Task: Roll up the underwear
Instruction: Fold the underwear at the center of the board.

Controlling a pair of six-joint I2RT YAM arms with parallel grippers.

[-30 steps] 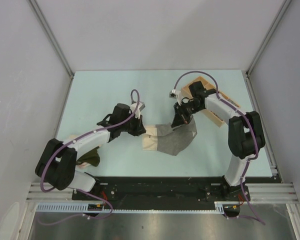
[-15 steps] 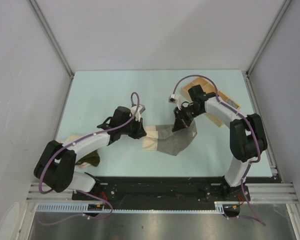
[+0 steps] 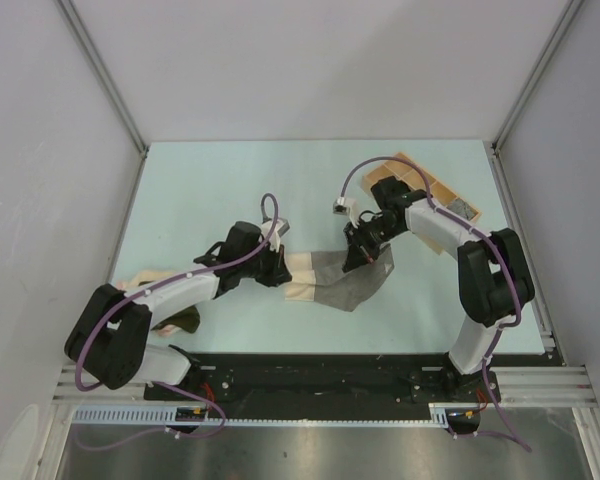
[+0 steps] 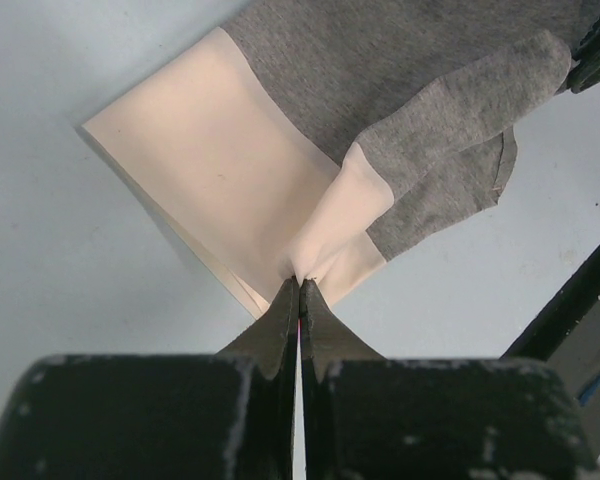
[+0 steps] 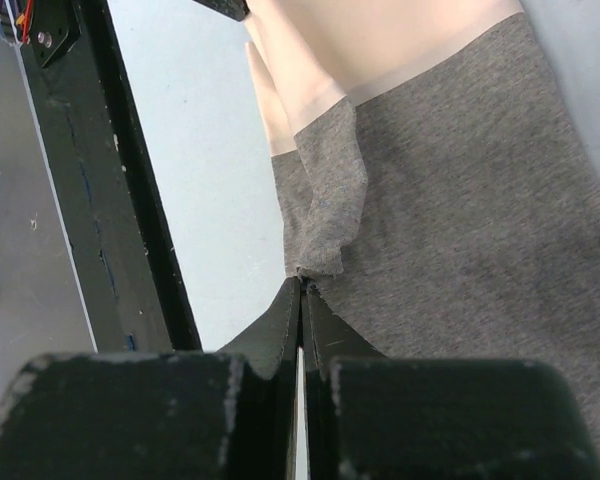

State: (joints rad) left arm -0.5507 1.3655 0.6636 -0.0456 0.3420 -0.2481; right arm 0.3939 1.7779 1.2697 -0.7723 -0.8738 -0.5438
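We see the pale green table (image 3: 210, 180) filling the middle of the top view, with grey walls around it. The two arms reach from the lower edge toward the centre of the frame. The left arm (image 3: 170, 292) comes from the lower left. The right arm (image 3: 480, 270) rises on the right side and bends back to the middle.

At the upper right of the table lies a light wooden tray (image 3: 435, 190) with compartments, and the right arm covers a part of it. The grey underwear (image 3: 345, 282), which has a wide pale beige waistband, lies at the centre of the table between the two grippers. At the lower left we see a dark olive garment (image 3: 185, 320) and near it a pale pink-beige garment (image 3: 138, 278). The left arm hides a part of both.

The left gripper (image 4: 299, 283) has its fingers pressed together on a corner of the beige waistband, and the cloth makes a small peak there. The right gripper (image 5: 300, 285) pinches the grey cloth at its edge in the same way. Between the two grippers one narrow strip of the underwear, beige on one end and grey on the other, stands raised over the flat part.
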